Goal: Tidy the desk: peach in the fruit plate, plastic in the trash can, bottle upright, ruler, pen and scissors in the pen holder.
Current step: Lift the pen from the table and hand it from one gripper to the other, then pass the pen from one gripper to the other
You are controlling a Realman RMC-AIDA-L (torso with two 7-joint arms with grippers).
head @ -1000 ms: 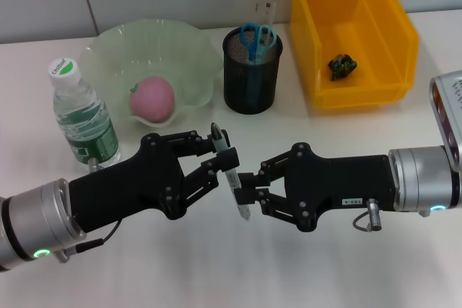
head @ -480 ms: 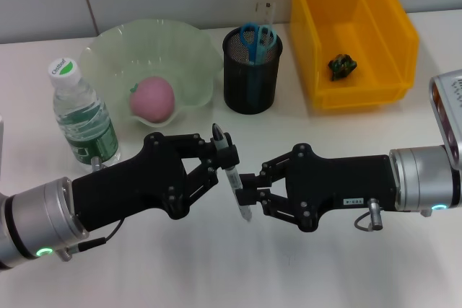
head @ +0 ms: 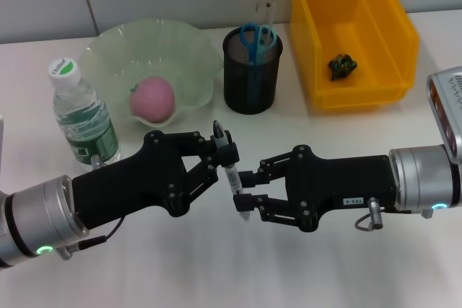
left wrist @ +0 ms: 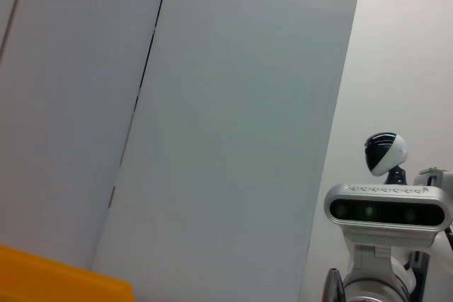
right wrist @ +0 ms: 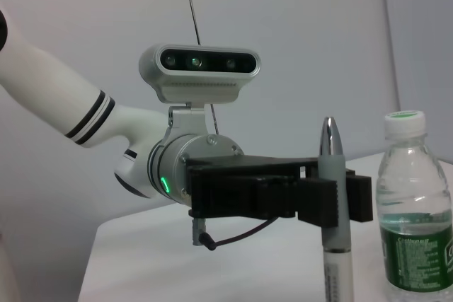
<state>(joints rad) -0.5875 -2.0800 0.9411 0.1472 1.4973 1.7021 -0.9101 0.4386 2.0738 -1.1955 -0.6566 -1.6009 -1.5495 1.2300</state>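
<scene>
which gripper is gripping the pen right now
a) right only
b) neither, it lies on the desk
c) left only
c: the left gripper is shut on the pen, held above the desk, while the right gripper has its fingers spread open around the pen's lower end.

The lower tip of the grey-and-white marker pen [head: 232, 179] showed below the black fingers of the right gripper [head: 245, 189], and in the right wrist view its barrel ran off the frame's edge. The blue-handled scissors [head: 255, 37] showed only their handles above the black mesh pen holder [head: 252, 71]; the blades were out of sight inside it. The small dark crumpled item [head: 342, 66] in the yellow plastic bin [head: 354, 30] was too small to identify. The bin's far rim was cut off by the head view's edge.
</scene>
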